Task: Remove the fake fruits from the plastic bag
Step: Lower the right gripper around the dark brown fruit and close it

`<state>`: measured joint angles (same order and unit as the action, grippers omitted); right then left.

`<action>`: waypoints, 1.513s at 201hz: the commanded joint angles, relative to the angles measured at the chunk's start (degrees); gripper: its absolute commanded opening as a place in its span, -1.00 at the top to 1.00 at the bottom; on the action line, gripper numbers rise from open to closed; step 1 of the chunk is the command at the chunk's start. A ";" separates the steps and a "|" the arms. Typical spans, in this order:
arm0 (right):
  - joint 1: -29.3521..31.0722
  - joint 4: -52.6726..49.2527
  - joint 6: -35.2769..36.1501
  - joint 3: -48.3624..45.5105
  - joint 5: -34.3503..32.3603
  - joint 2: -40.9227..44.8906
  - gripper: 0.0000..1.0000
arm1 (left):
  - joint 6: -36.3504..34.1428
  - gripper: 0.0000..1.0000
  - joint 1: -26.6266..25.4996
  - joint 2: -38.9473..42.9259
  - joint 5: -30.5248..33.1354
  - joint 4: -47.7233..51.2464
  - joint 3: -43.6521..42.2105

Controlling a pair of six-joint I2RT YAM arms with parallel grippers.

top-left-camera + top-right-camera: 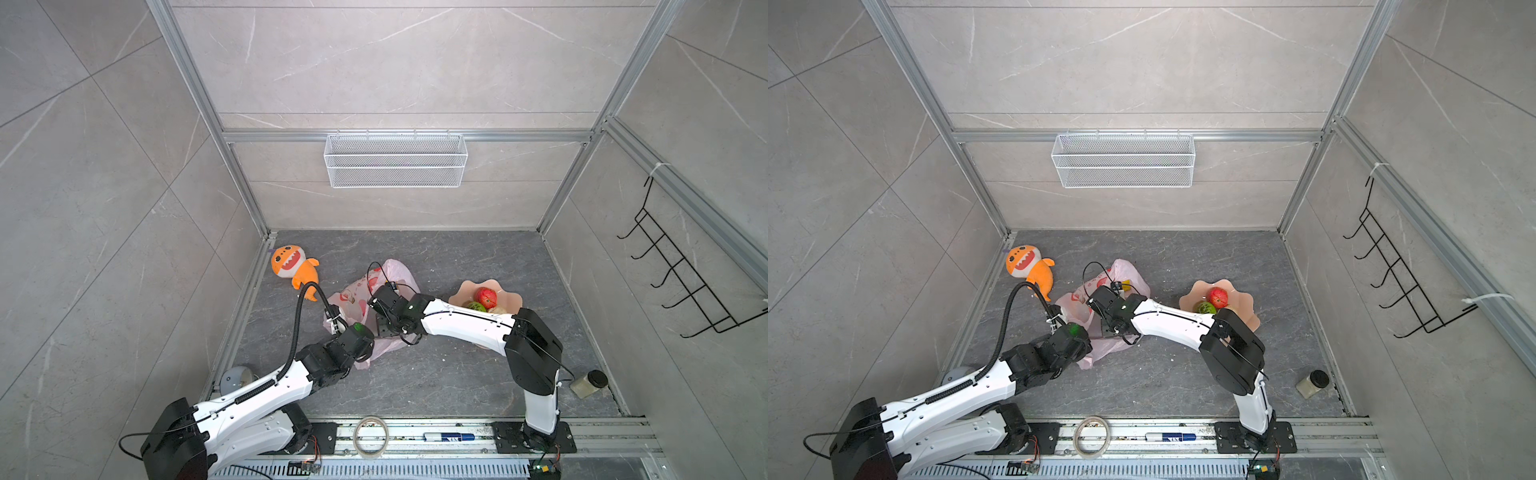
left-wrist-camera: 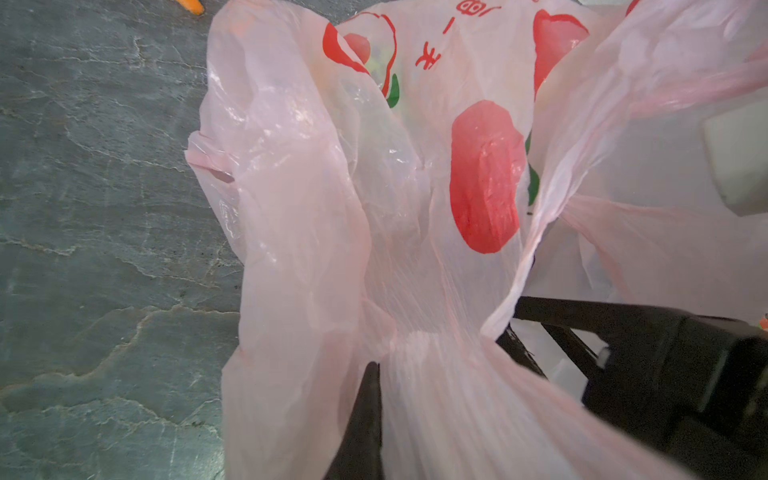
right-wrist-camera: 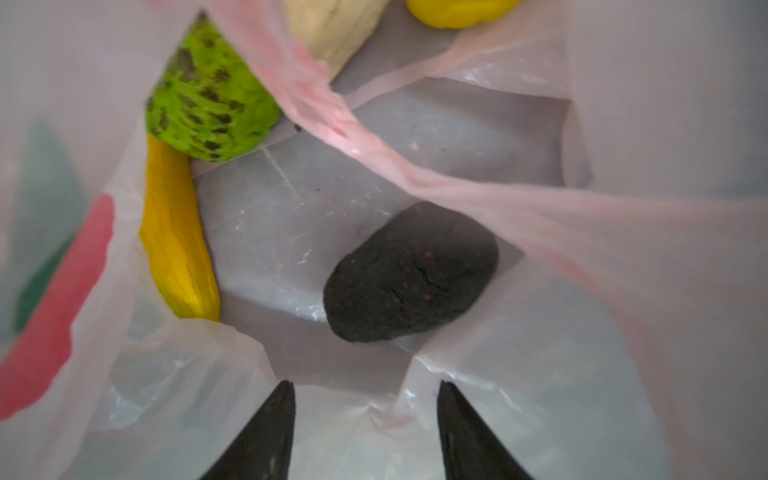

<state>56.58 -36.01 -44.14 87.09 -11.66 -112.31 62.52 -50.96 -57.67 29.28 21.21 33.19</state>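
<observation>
The plastic bag (image 1: 395, 272) lies crumpled near the middle of the bench (image 1: 457, 374), a little toward its left edge. The left pincer (image 2: 440, 353) is clenched on a gathered bunch of the bag's film at the side nearer the front edge, and the film fans out from that grip. The right pincer (image 3: 365, 386) reaches into the bag's mouth with its jaws apart. Nothing is between them, and loose film lies around the tips. Just ahead of the tips, untouched, a dark avocado (image 3: 411, 274) rests on the bag's floor. Off to one side in the bag a yellow banana (image 3: 178, 241) touches a green bumpy ball (image 3: 208, 95). A cream lump (image 3: 332, 29) and a lemon (image 3: 457, 12) sit beyond, cut off by the picture's edge. A peach bowl (image 1: 465, 291) stands toward the right edge, well apart from the bag. It holds a red apple (image 1: 485, 296), a green fruit (image 1: 476, 306) and a pale piece (image 1: 496, 309), partly hidden by the right arm. A plush shark (image 1: 291, 266) lies near the far left corner.
</observation>
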 commanded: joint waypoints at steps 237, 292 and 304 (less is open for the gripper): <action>-1.43 -6.53 -16.83 11.62 -7.42 -12.97 -0.38 | -2.40 1.00 0.16 -0.90 -5.38 -11.98 -4.55; -1.95 -7.28 -15.87 12.98 -7.94 -16.14 -0.35 | -2.32 1.00 0.16 -0.98 -5.55 -12.00 -4.39; -2.05 -7.29 -15.57 13.11 -7.94 -16.28 -0.32 | -2.23 1.00 0.16 -0.89 -5.55 -11.97 -4.48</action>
<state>54.68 -40.99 -59.59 98.72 -18.09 -127.11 61.25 -50.96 -59.11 23.73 10.22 28.03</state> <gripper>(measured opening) 0.671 0.048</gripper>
